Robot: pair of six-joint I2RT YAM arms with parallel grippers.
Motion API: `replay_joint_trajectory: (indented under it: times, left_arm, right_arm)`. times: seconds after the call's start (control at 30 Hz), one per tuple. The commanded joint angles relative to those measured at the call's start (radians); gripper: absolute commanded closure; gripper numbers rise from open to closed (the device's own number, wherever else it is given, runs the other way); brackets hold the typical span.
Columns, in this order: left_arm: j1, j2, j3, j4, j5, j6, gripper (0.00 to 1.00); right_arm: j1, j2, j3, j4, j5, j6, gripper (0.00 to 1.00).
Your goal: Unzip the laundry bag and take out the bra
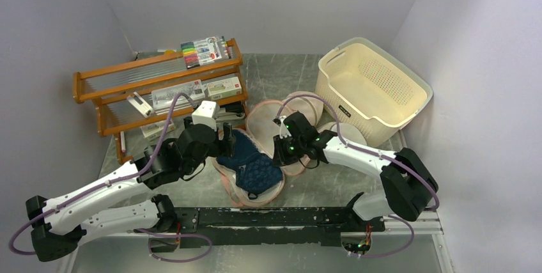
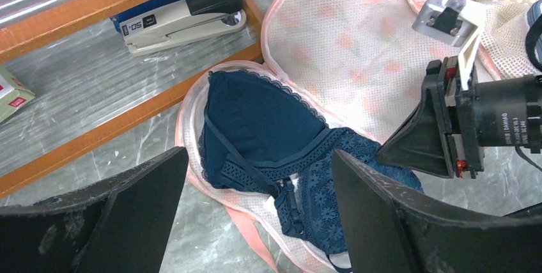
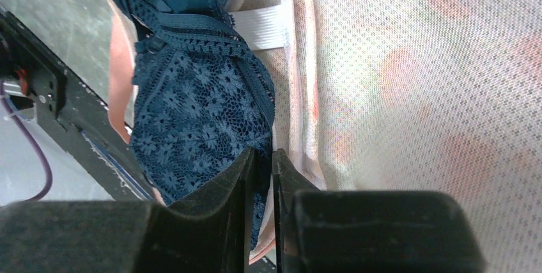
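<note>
The bag [image 1: 265,123] lies open, the bra [image 1: 259,174] inside. At the bra's 9 o'clock the left gripper [image 2: 259,177] hangs wide. At 3 o'clock the right gripper [image 3: 263,164] is at its lace, jaws narrow.

white arms [image 1: 96,196] with black joints [image 1: 399,190], purple cables [image 1: 169,118], matte black wedge fingers [image 2: 134,215] on the left hand [image 2: 257,158]
</note>
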Motion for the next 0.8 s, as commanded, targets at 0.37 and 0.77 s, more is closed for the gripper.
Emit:
replay_joint_trajectory:
  times: [0.37,0.77]
  left_arm:
    - [0.007,0.000,0.005,0.026,0.023,-0.004,0.06]
    - [0.006,0.010,0.001,0.034,0.029,-0.005,0.06]
  right_arm:
    - [0.006,-0.026,0.036,-0.009,-0.020,0.010,0.79]
    - [0.022,-0.032,0.004,0.019,-0.055,0.025,0.58]
